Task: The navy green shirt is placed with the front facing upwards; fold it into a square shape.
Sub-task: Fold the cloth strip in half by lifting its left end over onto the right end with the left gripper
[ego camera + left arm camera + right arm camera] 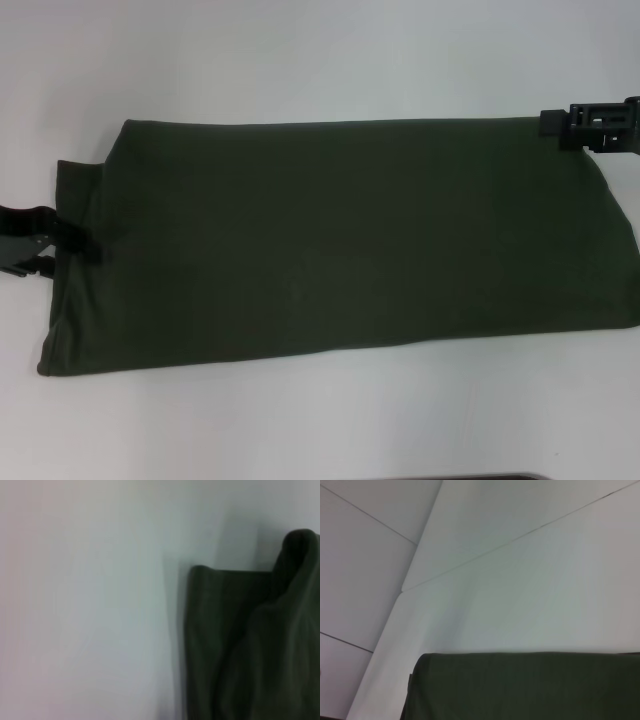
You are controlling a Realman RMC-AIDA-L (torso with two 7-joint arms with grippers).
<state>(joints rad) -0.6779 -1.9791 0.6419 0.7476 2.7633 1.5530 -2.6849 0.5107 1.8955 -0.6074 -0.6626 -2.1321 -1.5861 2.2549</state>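
The navy green shirt [340,245] lies across the white table as a long folded band, plain side up, with no lettering showing. My left gripper [82,243] sits at the shirt's left edge and is part open on the cloth, which puckers toward it. In the left wrist view a ridge of the shirt [297,555] stands raised above the flat layer. My right gripper [556,124] is at the shirt's far right corner, raised above it. The right wrist view shows only the shirt's flat edge [530,685] on the table.
White table [300,60] runs all around the shirt. Seams between the tabletop panels [530,530] show in the right wrist view. A dark strip [480,477] lies at the near table edge.
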